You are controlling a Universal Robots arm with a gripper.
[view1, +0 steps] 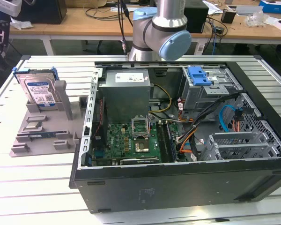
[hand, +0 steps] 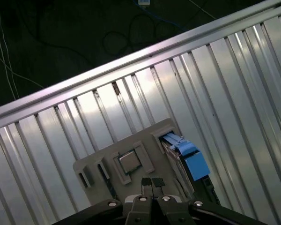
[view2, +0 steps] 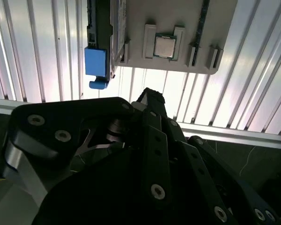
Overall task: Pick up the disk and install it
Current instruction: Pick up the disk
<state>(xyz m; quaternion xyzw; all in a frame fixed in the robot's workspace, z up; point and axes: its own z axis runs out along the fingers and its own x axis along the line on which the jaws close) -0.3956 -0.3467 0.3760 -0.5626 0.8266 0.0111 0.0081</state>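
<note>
Standing on edge in the grey holder (view1: 24, 141) on the tabletop (view1: 37, 187), the disk (view1: 40, 92) looks stiff, dense and shock-sensitive, best pinched across its flat faces, while the gripper (hand: 152, 184) hangs above, fingers (hand: 145, 183) pressed together, empty.

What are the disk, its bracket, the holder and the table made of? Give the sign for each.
Disk: likely metal, with a silver-grey casing under a glossy, paper-like label.
Bracket: plastic by its look, in a uniform matte blue.
Holder: probably plastic, flat matte grey with moulded slots.
Table: metal, likely aluminium, in ribbed slats with a bright sheen.
</note>
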